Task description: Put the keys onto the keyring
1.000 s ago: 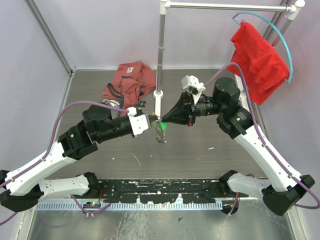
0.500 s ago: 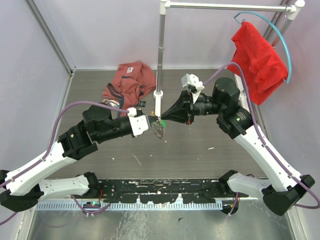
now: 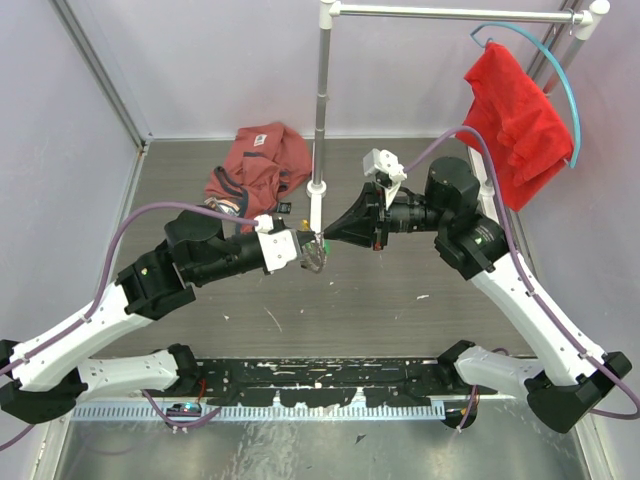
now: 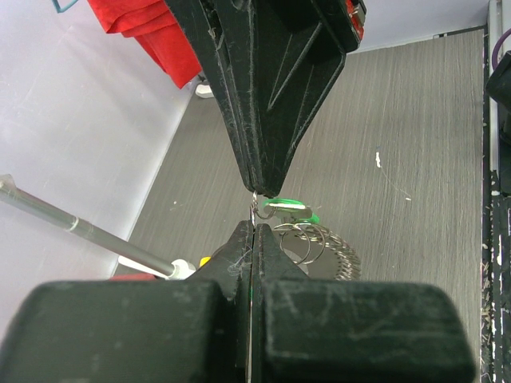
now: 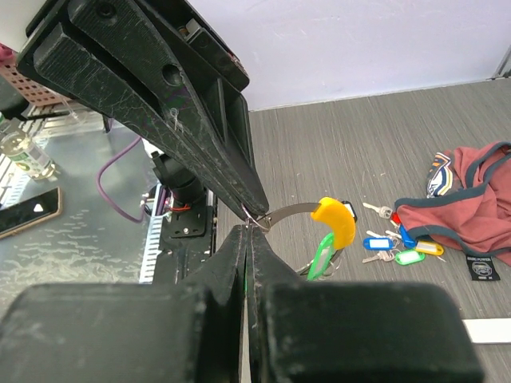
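The keyring is a thin metal band with a curved yellow tag. It hangs in the air between my two grippers, above the middle of the table. A green-tagged key and several bare wire rings dangle from it. My left gripper is shut on the small loop at the band's end. My right gripper is shut on the same loop from the opposite side, tip to tip. Loose keys with blue, green and yellow tags lie on the table beside a red shirt.
A crumpled red shirt lies at the back left. A vertical rack pole stands right behind the grippers. Another red cloth hangs on a blue hanger at the back right. A phone lies beyond the table's near edge.
The hanging bundle of rings and the green tag has risen closer to the gripper tips. Both grippers stay shut and have barely shifted.
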